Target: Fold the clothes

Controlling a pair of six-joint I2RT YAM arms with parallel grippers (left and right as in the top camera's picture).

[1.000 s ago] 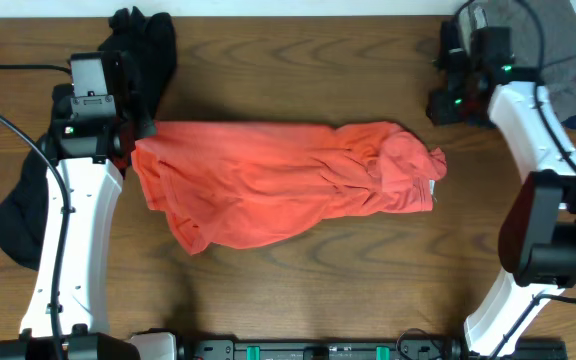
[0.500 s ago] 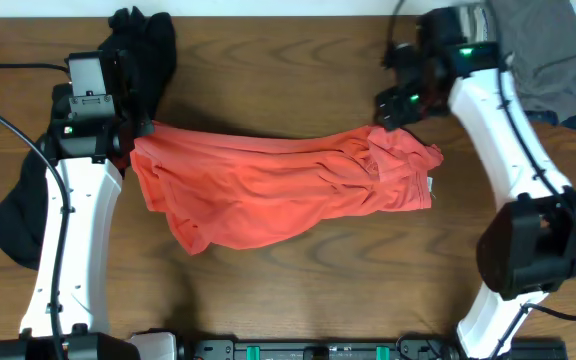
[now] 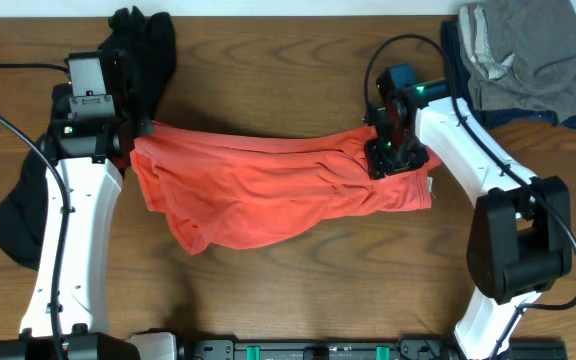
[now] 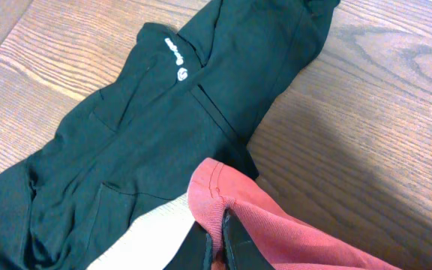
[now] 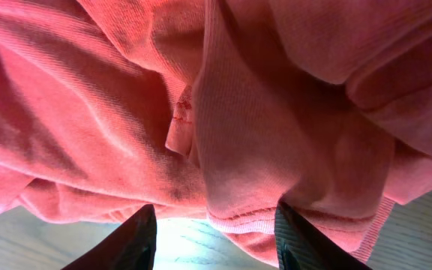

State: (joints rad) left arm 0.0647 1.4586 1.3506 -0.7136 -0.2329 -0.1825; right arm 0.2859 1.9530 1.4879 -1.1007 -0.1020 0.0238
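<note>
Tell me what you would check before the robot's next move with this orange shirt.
1. Left fingers pinch the shirt edge: ok.
2. Right fingers reach the shirt's other end: ok, astride a fold.
3. Right fingers closed on fabric: not ok, they stand apart.
4. Shirt flat: not ok, bunched and wrinkled.
5. Black top free of the shirt: cannot tell, it lies right by the pinched edge.
6. Grey pile apart from the shirt: ok.
</note>
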